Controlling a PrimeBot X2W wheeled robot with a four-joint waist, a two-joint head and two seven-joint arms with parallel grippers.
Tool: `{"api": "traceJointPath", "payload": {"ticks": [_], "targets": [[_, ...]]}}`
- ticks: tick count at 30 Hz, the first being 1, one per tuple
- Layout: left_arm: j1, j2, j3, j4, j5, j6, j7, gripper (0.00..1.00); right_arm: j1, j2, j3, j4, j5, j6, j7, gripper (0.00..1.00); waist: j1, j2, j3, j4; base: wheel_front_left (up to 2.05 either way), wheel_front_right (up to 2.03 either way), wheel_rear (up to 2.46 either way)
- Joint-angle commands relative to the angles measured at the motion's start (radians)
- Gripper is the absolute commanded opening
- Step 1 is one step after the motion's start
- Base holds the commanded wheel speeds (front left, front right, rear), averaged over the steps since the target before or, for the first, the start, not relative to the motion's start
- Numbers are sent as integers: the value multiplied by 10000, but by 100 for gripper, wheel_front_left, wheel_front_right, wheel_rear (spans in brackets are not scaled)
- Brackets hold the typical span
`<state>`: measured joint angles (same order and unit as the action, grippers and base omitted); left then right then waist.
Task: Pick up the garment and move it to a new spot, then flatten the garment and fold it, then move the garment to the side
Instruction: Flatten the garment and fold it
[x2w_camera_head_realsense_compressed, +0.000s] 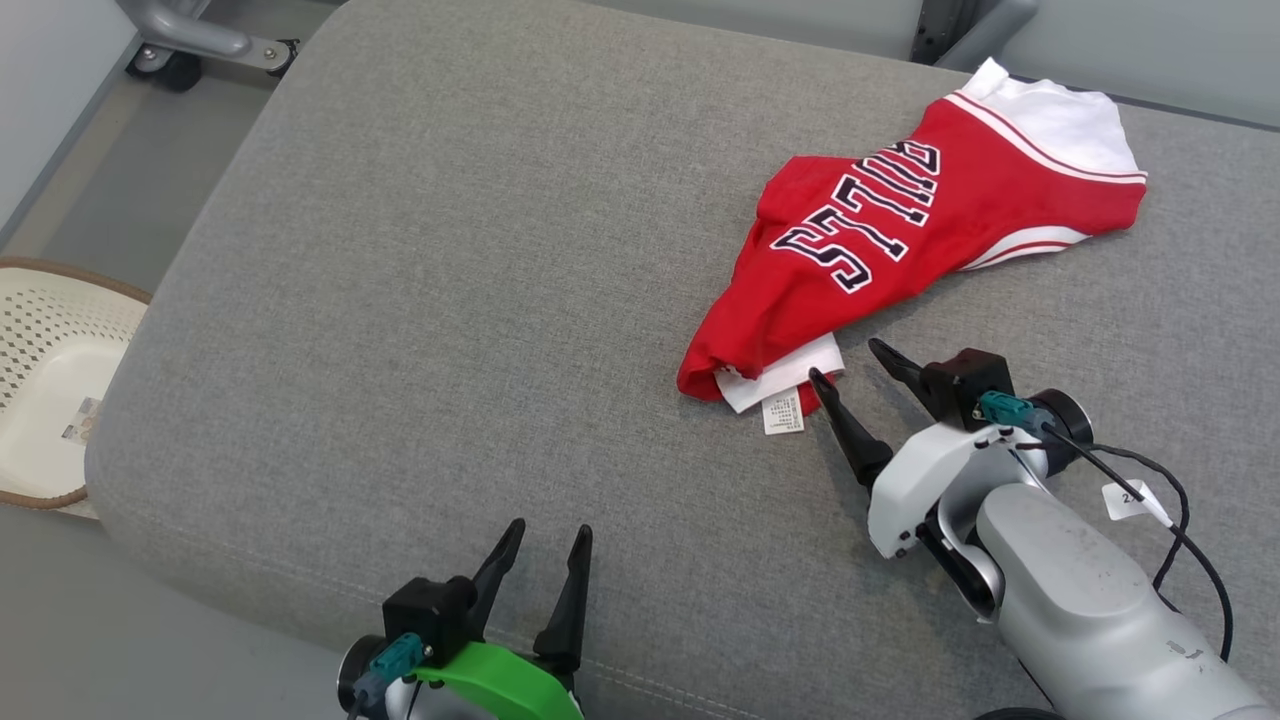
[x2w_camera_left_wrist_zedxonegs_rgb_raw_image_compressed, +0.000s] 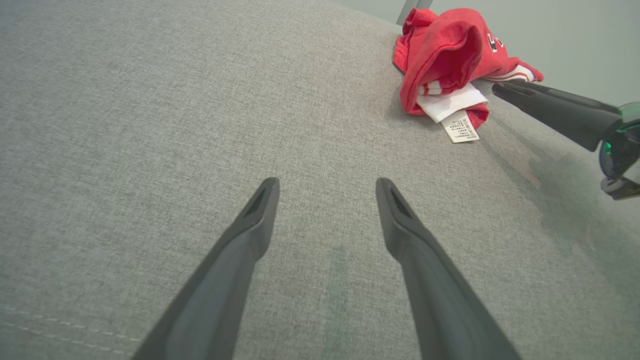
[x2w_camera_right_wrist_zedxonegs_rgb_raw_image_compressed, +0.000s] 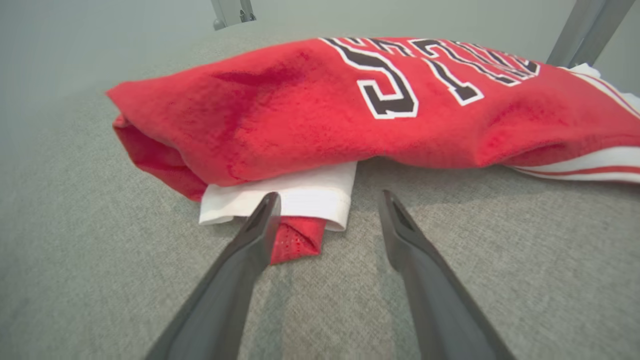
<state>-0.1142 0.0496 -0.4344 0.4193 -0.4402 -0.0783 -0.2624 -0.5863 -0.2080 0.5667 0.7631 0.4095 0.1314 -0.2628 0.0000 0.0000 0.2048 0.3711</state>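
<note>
A crumpled red garment (x2w_camera_head_realsense_compressed: 900, 240) lies on the far right part of a grey upholstered bench (x2w_camera_head_realsense_compressed: 450, 300), whose covering is a coarse woven cloth with a stitched seam along the near edge. The garment is soft and bunched into a rough wedge. It carries dark block lettering (x2w_camera_head_realsense_compressed: 860, 215) outlined in white, with white and red striped trim at its far end. At its near end a white hem (x2w_camera_head_realsense_compressed: 790, 372) and a printed paper-like care label (x2w_camera_head_realsense_compressed: 782, 413) stick out from under the red cloth.

The right end effector (x2w_camera_head_realsense_compressed: 845, 360) sits low at that near end, its two long, dark, tapered fingers spread wide and gripping nothing. In the right wrist view, one fingertip (x2w_camera_right_wrist_zedxonegs_rgb_raw_image_compressed: 267, 205) is at the edge of the white hem beside a red mesh corner, while the other is over bare upholstery.

The left end effector (x2w_camera_head_realsense_compressed: 550, 528) is near the front edge of the bench, well apart from the garment, also wide open and empty.

A cream perforated basket (x2w_camera_head_realsense_compressed: 50, 310) with a brown rim stands on the floor to the left.
</note>
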Motion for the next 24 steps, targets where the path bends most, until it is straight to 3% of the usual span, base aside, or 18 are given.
{"api": "traceJointPath", "payload": {"ticks": [1,24], "targets": [[-60,22,-27,-58,-81,46,-30,100,-83,-62,5,83,-58,-15,-26,100,0,0,67,28,0,0,0],[-227,22,-178,-173,-335,147,-30,100,-308,-262,-134,688,-184,-15,-25,100,0,0,462,192,0,0,0]]}}
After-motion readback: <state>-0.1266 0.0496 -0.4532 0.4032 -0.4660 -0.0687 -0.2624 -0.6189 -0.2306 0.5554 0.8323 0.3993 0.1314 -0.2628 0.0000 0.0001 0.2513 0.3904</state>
